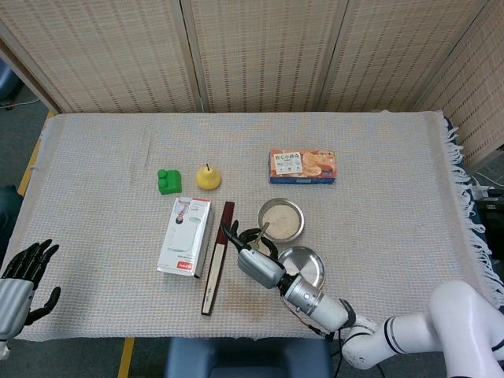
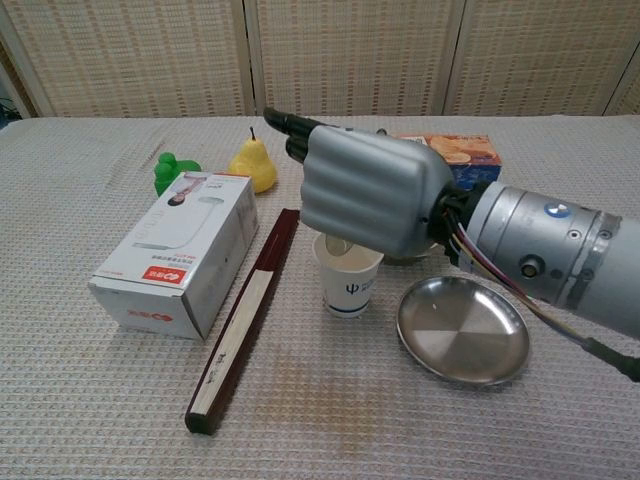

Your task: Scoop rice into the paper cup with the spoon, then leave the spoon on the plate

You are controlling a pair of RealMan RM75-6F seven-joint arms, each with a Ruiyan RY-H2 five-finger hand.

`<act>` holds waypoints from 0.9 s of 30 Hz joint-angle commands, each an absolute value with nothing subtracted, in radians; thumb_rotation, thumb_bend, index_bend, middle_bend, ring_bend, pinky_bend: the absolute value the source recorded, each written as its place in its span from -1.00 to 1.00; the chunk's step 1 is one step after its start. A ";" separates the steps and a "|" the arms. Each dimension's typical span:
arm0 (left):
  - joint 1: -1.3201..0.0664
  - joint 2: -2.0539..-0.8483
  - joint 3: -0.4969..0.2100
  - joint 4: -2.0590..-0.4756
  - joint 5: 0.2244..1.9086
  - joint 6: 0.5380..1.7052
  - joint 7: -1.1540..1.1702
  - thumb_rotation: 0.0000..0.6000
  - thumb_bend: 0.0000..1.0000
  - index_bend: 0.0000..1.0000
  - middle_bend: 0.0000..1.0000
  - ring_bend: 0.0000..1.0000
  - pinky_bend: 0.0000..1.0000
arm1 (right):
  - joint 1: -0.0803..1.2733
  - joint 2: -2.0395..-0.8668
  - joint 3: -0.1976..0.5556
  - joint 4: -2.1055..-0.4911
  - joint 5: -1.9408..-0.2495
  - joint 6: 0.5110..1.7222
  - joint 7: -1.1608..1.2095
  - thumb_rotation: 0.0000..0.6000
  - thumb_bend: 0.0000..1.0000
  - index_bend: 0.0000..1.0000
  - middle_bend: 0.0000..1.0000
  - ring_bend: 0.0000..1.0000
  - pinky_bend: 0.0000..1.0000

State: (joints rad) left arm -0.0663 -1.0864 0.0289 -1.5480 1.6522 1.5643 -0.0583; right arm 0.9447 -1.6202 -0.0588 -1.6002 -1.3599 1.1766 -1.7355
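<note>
**Spoon tipped over the cup**

The right hand [image 2: 372, 195] is clamped on the spoon [image 1: 261, 233], held over the paper cup [image 2: 348, 276] on the worktop. The cup looks light and easily tipped. The spoon is stiff and thin, best held by its handle. The plate [image 2: 463, 329] lies beside the cup. The left hand [image 1: 17, 285] rests empty, fingers apart.
</note>
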 commanded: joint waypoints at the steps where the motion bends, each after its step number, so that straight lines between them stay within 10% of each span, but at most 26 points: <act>1: -0.065 -1.087 0.030 -1.551 1.653 1.564 -0.051 1.00 -0.14 -1.00 -1.00 -1.00 -0.77 | 0.884 -1.590 0.002 -1.669 -1.292 1.240 -1.642 1.00 -0.28 0.74 0.09 -0.59 -0.94; 7: -0.062 -1.088 0.028 -1.548 1.649 1.568 -0.051 1.00 -0.14 -1.00 -1.00 -1.00 -0.77 | 0.748 -1.526 0.113 -1.808 -1.153 1.278 -1.084 1.00 -0.29 0.68 0.09 -0.59 -0.94; 14: -0.057 -1.092 0.030 -1.555 1.658 1.578 -0.026 1.00 -0.14 -1.00 -1.00 -1.00 -0.77 | 0.624 -1.379 0.012 -1.852 -1.221 1.194 -0.616 1.00 -0.29 0.63 0.09 -0.60 -0.94; 27: -0.060 -1.095 0.028 -1.564 1.649 1.562 -0.007 1.00 -0.14 -1.00 -1.00 -1.00 -0.77 | 0.600 -1.458 -0.074 -1.612 -1.325 1.067 -0.521 1.00 -0.29 0.61 0.08 -0.66 -0.98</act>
State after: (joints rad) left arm -0.0601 -1.0957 0.0283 -1.5643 1.6494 1.5626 -0.0065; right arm 0.6019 -1.4295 -0.0607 -1.6539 -1.2963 1.0890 -0.4972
